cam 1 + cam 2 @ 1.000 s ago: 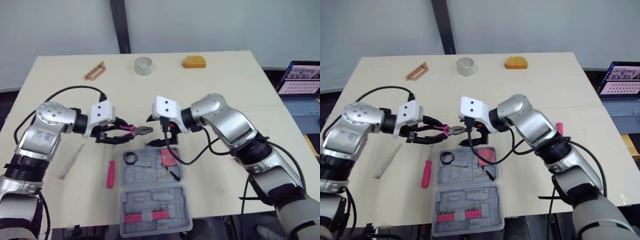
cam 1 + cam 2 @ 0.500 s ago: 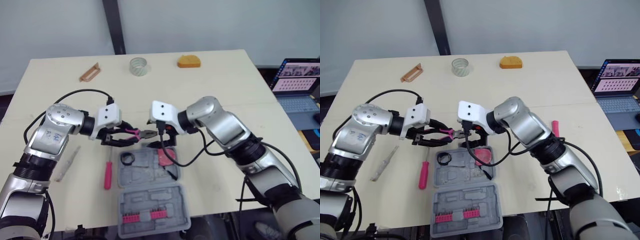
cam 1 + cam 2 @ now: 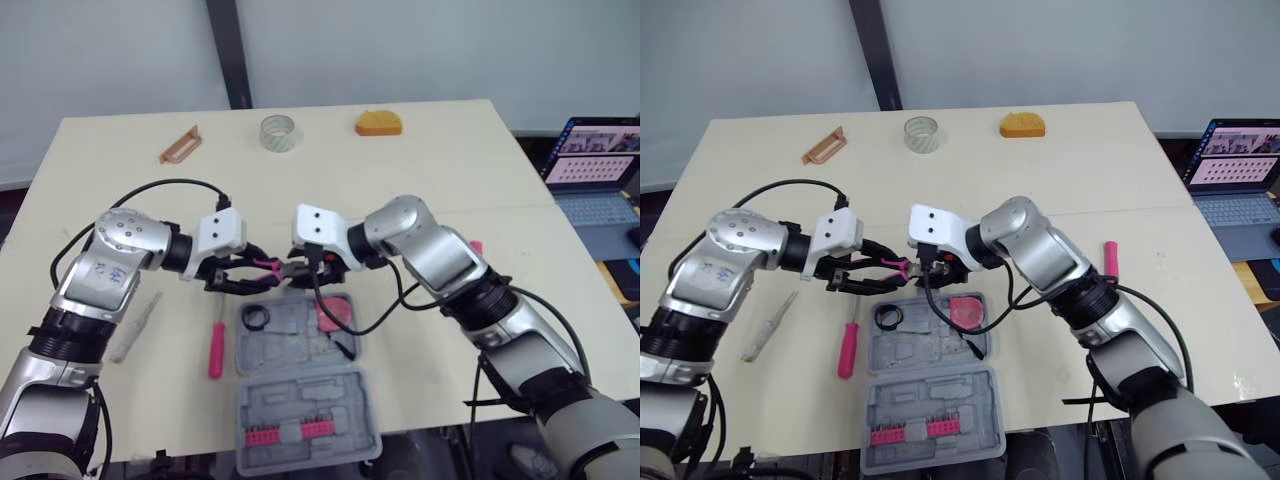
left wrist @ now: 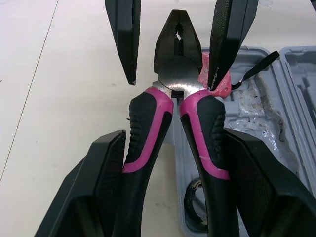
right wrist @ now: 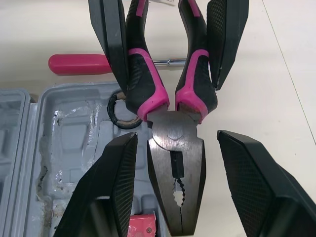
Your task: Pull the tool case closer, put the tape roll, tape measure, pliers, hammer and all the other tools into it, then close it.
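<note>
**Pliers at handover above the tool case**

The pliers (image 3: 270, 268) hang in the air over the far edge of the tool case (image 3: 296, 328). My left hand (image 3: 243, 274) is clenched on the pink handles (image 4: 148, 123). My right hand (image 5: 176, 140) is spread wide and straddles the steel head (image 4: 177, 54) without touching it. I judge the pliers rigid and nose-heavy, with slick bare steel. The best hold is square across the joint.

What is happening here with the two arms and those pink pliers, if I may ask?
The left gripper holds the pliers by their pink handles, in the air by the open tool case. The right gripper is open, its fingers either side of the pliers' head without touching it, so this looks like a handover. The tape roll lies at the table's far edge, the tape measure is in the case, and a pink screwdriver lies beside the case.
</note>
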{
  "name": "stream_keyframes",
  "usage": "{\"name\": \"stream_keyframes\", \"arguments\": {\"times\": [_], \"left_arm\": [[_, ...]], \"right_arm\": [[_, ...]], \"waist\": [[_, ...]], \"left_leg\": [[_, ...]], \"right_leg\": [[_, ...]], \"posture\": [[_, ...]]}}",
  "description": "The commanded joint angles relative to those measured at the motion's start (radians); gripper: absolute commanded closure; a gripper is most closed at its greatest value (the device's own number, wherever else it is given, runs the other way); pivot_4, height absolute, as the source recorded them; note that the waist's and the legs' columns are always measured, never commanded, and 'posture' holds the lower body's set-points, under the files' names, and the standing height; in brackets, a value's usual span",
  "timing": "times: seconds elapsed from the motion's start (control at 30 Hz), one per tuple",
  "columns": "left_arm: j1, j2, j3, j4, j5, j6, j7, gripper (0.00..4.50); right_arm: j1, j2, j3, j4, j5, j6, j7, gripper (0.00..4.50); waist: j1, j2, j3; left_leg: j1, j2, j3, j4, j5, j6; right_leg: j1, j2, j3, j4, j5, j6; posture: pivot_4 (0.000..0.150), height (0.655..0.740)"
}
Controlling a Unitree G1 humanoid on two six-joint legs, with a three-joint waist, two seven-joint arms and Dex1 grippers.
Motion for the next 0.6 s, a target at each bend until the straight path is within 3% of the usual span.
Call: {"name": "stream_keyframes", "arguments": {"times": [0.03, 0.17, 0.53, 0.57, 0.6], "left_arm": [[-0.003, -0.003, 0.020, -0.041, -0.005, -0.005, 0.006, 1.95], [-0.002, -0.007, 0.019, -0.036, -0.002, -0.011, 0.009, 1.95], [0.019, -0.010, 0.033, -0.029, 0.000, -0.060, 0.024, 1.95], [0.026, -0.010, 0.042, -0.034, -0.005, -0.071, 0.026, 0.94], [0.036, -0.009, 0.053, -0.045, -0.015, -0.077, 0.026, 0.65]], "right_arm": [[-0.023, 0.007, -0.016, -0.021, -0.003, -0.013, 0.010, 1.75], [-0.020, 0.005, -0.015, -0.024, -0.006, -0.015, 0.010, 3.51], [0.016, -0.025, -0.022, -0.055, -0.027, -0.085, 0.013, 3.52], [0.028, -0.031, -0.027, -0.071, -0.022, -0.096, 0.017, 3.52], [0.042, -0.037, -0.035, -0.092, -0.015, -0.108, 0.020, 3.52]], "waist": [[0.000, 0.000, 0.000], [-0.001, 0.000, 0.000], [-0.001, 0.000, 0.000], [0.000, 0.000, 0.000], [0.000, 0.000, 0.000]], "left_leg": [[0.000, 0.000, 0.000, 0.000, 0.000, 0.000], [0.000, 0.000, 0.000, 0.000, 0.000, 0.000], [0.000, 0.000, 0.000, 0.000, 0.000, 0.000], [0.000, 0.000, 0.000, 0.000, 0.000, 0.000], [0.000, 0.000, 0.000, 0.000, 0.000, 0.000]], "right_leg": [[0.000, 0.000, 0.000, 0.000, 0.000, 0.000], [0.000, 0.000, 0.000, 0.000, 0.000, 0.000], [0.000, 0.000, 0.000, 0.001, 0.000, 0.000], [0.000, 0.000, 0.000, 0.001, 0.000, 0.000], [0.000, 0.000, 0.000, 0.001, 0.000, 0.000]], "posture": [[0.150, 0.7400], [0.150, 0.7400], [0.150, 0.7400], [0.150, 0.7400], [0.150, 0.7400]]}}
